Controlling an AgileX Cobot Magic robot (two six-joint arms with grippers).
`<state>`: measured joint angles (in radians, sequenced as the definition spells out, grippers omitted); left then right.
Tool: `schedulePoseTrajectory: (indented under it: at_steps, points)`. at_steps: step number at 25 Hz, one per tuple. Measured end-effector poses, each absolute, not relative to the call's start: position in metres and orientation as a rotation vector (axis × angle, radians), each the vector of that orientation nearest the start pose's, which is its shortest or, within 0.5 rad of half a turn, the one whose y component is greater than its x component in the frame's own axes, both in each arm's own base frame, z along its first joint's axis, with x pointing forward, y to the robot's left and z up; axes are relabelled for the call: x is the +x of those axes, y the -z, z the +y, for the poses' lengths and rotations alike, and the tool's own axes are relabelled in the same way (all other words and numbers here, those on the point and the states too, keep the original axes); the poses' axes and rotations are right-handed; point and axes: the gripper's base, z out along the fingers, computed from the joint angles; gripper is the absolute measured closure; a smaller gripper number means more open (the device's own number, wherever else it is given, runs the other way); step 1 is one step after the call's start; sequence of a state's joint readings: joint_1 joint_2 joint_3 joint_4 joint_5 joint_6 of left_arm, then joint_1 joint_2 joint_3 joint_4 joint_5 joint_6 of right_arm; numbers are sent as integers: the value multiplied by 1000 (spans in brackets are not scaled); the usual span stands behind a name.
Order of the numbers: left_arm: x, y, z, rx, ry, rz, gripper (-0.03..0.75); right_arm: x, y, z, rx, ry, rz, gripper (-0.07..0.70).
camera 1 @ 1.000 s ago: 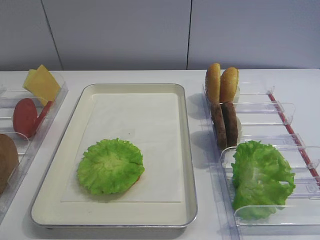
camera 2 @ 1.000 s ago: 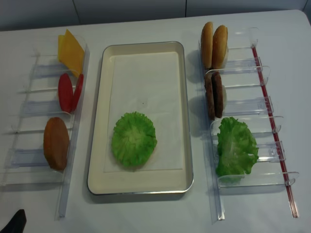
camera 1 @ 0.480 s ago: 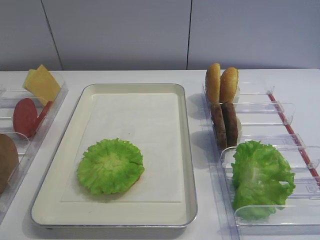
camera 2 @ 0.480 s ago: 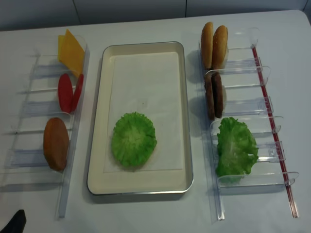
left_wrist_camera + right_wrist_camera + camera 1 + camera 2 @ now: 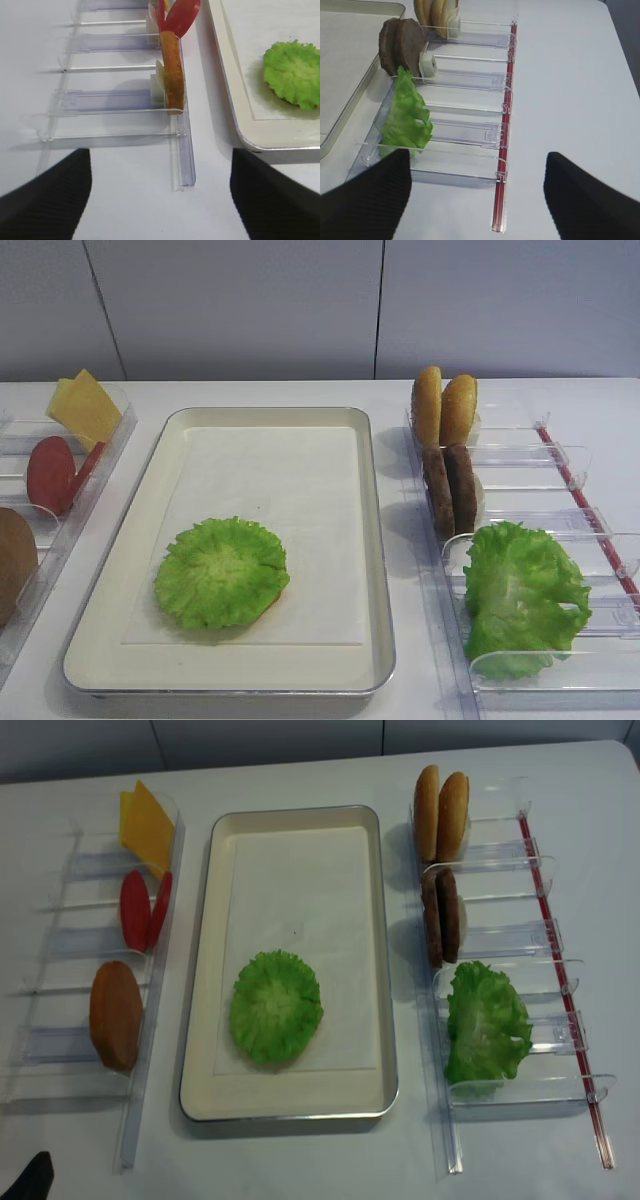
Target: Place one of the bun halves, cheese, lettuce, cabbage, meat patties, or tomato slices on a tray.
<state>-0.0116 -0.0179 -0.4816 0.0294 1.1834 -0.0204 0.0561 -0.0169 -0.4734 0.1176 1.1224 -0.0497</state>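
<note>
Exterior high view, lettuce (image 5: 221,572) flat on tray (image 5: 372,540), right end effector (image 5: 475,200) spread, left end effector (image 5: 160,197) spread

surface: white table (image 5: 300,1160) | on it: tray (image 5: 205,980) (cream), two clear racks (image 5: 500,970), possibly plastic

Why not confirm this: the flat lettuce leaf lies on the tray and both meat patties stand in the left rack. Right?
Wrong rack. The meat patties stand in the right-hand rack, as the overhead exterior view shows. The lettuce does lie on the tray.
</note>
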Motion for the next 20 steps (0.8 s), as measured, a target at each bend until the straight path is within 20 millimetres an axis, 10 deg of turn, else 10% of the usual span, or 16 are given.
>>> schedulePoseTrajectory:
  at_steps: [20]
  points:
    - [-11,-263,3,-13,-17,2167,160,-8,-266,9,-120,-146,2105,82]
